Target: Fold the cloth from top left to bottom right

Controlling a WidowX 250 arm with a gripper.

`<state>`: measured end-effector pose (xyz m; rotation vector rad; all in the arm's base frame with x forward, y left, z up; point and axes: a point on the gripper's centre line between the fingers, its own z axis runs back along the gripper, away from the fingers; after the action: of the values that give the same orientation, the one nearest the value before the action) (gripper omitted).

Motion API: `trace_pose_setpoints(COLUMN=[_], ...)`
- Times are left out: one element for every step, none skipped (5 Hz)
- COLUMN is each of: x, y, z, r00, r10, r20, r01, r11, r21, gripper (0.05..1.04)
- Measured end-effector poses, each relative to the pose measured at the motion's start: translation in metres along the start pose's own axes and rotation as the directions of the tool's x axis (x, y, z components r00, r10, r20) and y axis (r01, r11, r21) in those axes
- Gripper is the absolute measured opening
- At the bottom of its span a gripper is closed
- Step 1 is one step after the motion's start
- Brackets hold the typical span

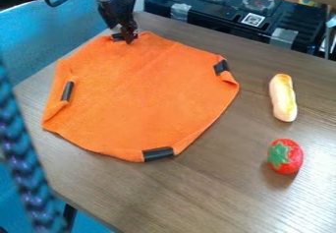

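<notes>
Blue braided cord (23, 153) ran down the left edge of the scene, in front of the wooden tabletop (216, 197). To its right the orange cloth (141, 92) lay spread nearly flat on the tabletop, its outline roughly eight-sided and its rim tucked or creased at places. A left dark strip (67, 91) marked the cloth's left side. A far dark strip (117, 37) marked its far left edge, and the hand (128, 38) hung directly over the cloth beside this strip, slightly to its right. How far the hand was open could not be told, nor whether it had hold of the cloth.

Governing relation: nearly the whole cloth lay on the near side of the hand, much of it to the right. The fold therefore called for lifting the far left edge and carrying it nearer and rightward across the cloth; a poor hold would probably have dragged or bunched the fabric. A near dark strip (157, 153) lay opposite on the near edge, and a right dark strip (221, 67) on the right side. Beyond stood a black toy stove (226, 6). Farther right rested a toy bread roll (283, 98), with a red toy fruit (285, 156) nearer, both apart from the cloth.
</notes>
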<state>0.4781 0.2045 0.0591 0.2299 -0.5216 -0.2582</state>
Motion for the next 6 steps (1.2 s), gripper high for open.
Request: trace_pose_setpoints(x=[0.001,0.002,0.002,-0.002,-0.006,-0.015], y=[-0.002,-0.005,-0.007,-0.016,-0.027,-0.039], z=[-0.007,-0.007,-0.008,-0.006,0.008,0.039], r00=[1.000,1.000,1.000,1.000,1.000,0.995], r10=[0.010,0.013,0.011,0.018,0.008,-0.028], r20=[-0.016,-0.013,-0.012,0.002,0.026,0.098], r01=[-0.010,-0.013,-0.011,-0.018,-0.005,0.039], r11=[1.000,1.000,1.000,0.999,0.996,0.992], r21=[0.006,-0.002,-0.012,-0.046,-0.092,-0.117], gripper=[0.757,0.476,0.233,0.086,0.057,0.055])
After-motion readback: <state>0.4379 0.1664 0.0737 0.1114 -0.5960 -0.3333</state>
